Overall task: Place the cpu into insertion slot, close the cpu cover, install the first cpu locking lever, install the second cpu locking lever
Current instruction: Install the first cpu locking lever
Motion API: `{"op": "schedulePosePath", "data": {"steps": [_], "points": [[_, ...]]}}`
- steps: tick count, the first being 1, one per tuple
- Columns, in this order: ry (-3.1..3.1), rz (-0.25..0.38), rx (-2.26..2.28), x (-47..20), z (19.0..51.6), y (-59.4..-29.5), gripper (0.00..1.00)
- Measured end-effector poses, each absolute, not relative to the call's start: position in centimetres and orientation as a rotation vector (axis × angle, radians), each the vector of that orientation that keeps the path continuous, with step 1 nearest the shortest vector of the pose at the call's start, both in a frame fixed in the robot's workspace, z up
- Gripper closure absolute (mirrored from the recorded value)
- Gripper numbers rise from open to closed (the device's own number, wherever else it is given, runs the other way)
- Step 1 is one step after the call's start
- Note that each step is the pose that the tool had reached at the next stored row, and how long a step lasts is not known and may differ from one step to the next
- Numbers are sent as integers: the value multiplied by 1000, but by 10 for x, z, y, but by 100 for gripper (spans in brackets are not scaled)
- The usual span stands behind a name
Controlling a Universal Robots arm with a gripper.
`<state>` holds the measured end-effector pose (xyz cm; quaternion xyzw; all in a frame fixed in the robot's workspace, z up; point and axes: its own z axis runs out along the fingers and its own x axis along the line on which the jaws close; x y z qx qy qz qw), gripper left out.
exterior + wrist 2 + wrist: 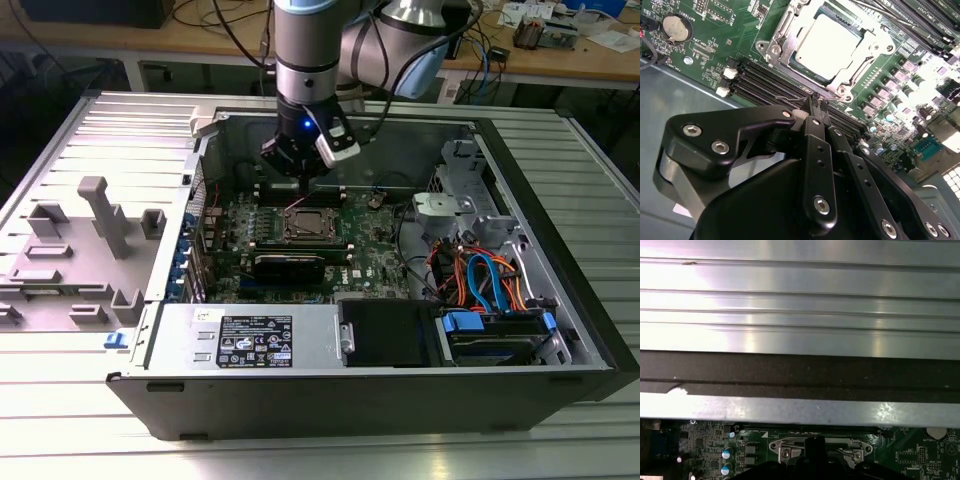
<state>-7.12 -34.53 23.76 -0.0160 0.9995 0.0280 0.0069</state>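
The cpu (827,47), a square chip with a shiny silver top, lies flat in its socket on the green motherboard (365,250). The cpu cover (777,42), a silver frame, lies down around it. My gripper (817,100) is shut, its black fingertips pressed together just above the socket's edge by the black memory slots (765,82). Whether they pinch a thin wire lever I cannot tell. In the exterior view the gripper (300,180) hangs over the far side of the cpu (306,224). The first wrist view has the cover (790,446) beneath the gripper (815,444).
The open computer case (560,300) lies on a slatted metal table. A drive cage with orange and blue cables (485,280) fills the exterior view's right, a power supply (260,335) the front. A grey fixture (100,215) stands outside. The case wall (800,372) rises close behind the socket.
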Motion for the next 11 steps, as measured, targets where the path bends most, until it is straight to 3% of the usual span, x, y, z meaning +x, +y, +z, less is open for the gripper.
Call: {"op": "schedulePosePath", "data": {"steps": [11], "points": [[3126, 88, -50, -69, 235, -342, 89]]}}
